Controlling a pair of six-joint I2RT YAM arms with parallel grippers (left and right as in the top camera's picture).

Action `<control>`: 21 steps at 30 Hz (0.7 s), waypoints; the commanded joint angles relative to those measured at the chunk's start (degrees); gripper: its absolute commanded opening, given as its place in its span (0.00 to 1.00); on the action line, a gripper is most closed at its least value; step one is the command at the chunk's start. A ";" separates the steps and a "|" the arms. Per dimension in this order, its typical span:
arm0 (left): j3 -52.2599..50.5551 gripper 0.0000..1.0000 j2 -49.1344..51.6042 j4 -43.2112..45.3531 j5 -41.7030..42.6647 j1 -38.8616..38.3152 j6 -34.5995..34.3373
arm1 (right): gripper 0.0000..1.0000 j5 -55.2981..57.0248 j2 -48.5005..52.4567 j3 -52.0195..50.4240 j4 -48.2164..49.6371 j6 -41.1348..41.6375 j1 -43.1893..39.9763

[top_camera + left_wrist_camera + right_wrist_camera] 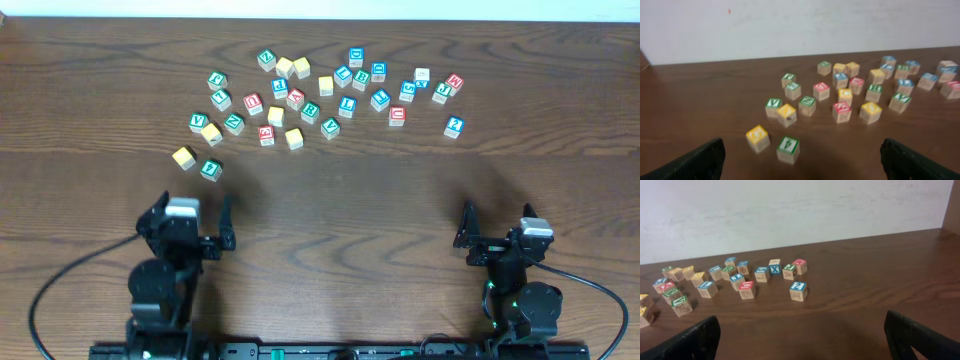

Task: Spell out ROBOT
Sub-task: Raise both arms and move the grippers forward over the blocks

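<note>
Overhead, nothing is being spelled yet: the letter cubes [295, 98] are lying scattered well beyond the left end effector [193, 207], which, like the right end effector [497, 225], is gaping wide and empty.

Overhead looks straight down; both low wrist views share cubes [310, 112].

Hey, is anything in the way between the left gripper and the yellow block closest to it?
Nothing visible. Only bare table lies between the open left gripper and that yellow cube; a green-framed cube sits apart to its right, beside the straight path.
</note>
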 commanded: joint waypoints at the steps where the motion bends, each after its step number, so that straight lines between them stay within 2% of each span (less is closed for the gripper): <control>1: 6.69 0.98 6.69 0.26 3.02 0.24 -0.92 | 0.99 0.07 -0.28 -0.20 -0.07 -0.52 0.28; 7: 14.56 0.97 18.47 -1.31 7.06 0.24 -0.92 | 0.99 0.07 -0.28 -0.20 -0.07 -0.52 0.28; 12: 20.04 0.98 25.00 -4.76 7.08 0.24 -0.92 | 0.99 0.72 -0.28 -0.20 0.37 -0.52 0.28; 21: 33.18 0.97 33.03 -17.38 9.01 0.24 -0.92 | 0.99 -2.60 -0.28 -0.20 2.64 -0.31 0.28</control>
